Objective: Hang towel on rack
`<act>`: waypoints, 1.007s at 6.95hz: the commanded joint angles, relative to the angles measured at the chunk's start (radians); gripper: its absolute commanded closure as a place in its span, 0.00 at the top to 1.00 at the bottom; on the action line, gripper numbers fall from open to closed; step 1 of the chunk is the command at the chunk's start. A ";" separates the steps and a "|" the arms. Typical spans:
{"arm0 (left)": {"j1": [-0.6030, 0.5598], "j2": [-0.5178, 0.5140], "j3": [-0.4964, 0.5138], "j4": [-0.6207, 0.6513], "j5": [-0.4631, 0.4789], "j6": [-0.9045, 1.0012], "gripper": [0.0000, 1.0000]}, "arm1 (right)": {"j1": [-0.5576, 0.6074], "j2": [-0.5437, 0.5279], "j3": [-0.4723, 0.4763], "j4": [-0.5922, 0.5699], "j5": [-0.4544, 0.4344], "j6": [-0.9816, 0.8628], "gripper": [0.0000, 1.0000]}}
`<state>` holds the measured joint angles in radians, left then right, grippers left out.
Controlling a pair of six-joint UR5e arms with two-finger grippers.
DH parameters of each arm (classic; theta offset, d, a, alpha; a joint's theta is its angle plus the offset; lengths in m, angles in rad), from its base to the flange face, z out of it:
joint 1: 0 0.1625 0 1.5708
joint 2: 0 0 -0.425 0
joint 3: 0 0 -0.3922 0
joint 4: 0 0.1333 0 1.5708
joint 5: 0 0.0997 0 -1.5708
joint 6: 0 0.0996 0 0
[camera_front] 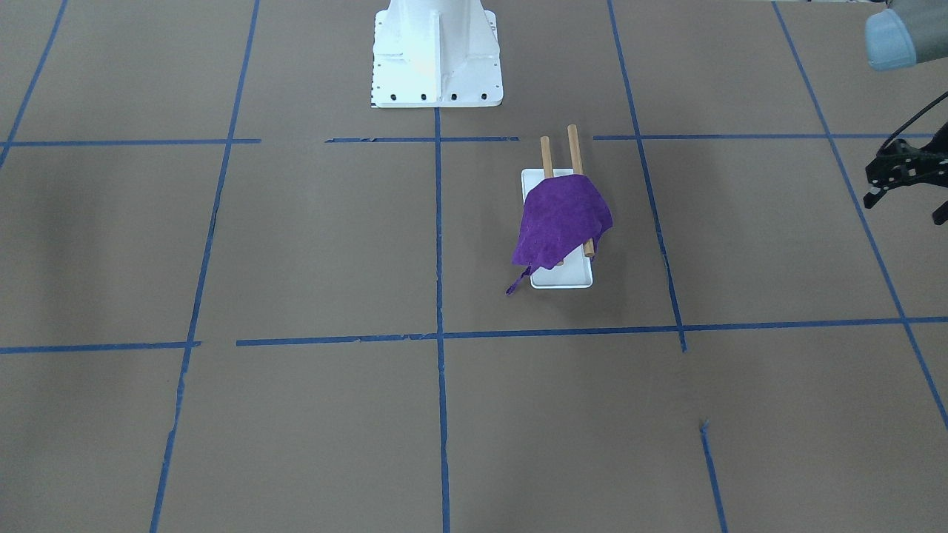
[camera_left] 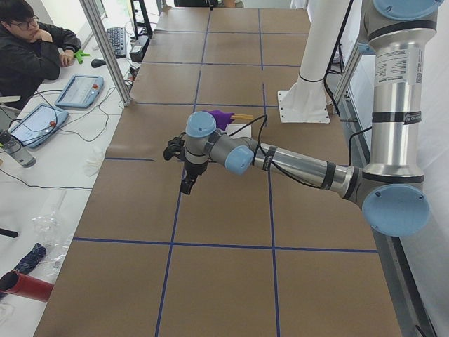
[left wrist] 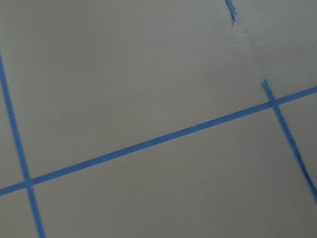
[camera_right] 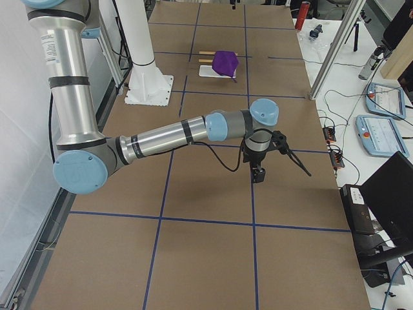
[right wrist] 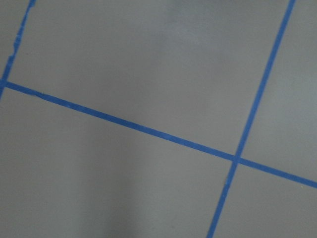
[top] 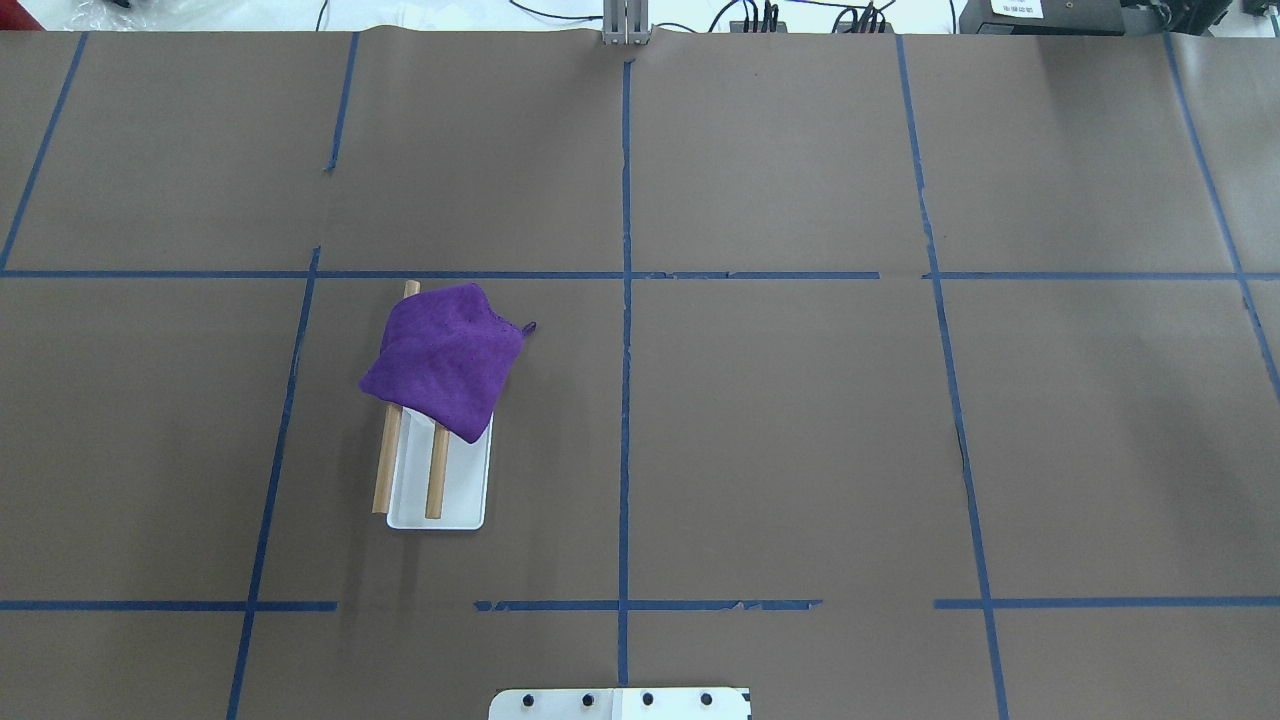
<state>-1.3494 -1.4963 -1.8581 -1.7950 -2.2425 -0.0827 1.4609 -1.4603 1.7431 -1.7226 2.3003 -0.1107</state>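
The purple towel hangs draped over the far ends of the rack's two wooden dowels, above the white base. Its loop tag dangles beside the base. In the overhead view the towel covers the top half of the rack. My left gripper hovers well away from the rack at the front view's right edge, fingers apart and empty. It also shows in the left side view. My right gripper shows only in the right side view, far from the rack; I cannot tell its state.
The white metal pedestal stands behind the rack at the robot's side. Blue tape lines grid the brown table. An operator sits past the table's far edge with tablets. An aluminium post stands at that edge.
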 commanded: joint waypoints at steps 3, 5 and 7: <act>-0.210 0.119 0.059 0.095 -0.044 0.078 1.00 | 0.069 -0.086 0.000 0.003 0.007 0.040 1.00; -0.258 0.091 0.039 0.254 -0.157 0.107 1.00 | 0.069 -0.086 0.000 0.005 0.007 0.052 1.00; -0.261 0.074 0.020 0.250 -0.200 0.109 1.00 | 0.069 -0.091 0.000 0.005 0.007 0.051 1.00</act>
<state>-1.6046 -1.4122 -1.8314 -1.5531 -2.4192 0.0232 1.5294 -1.5480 1.7428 -1.7182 2.3071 -0.0596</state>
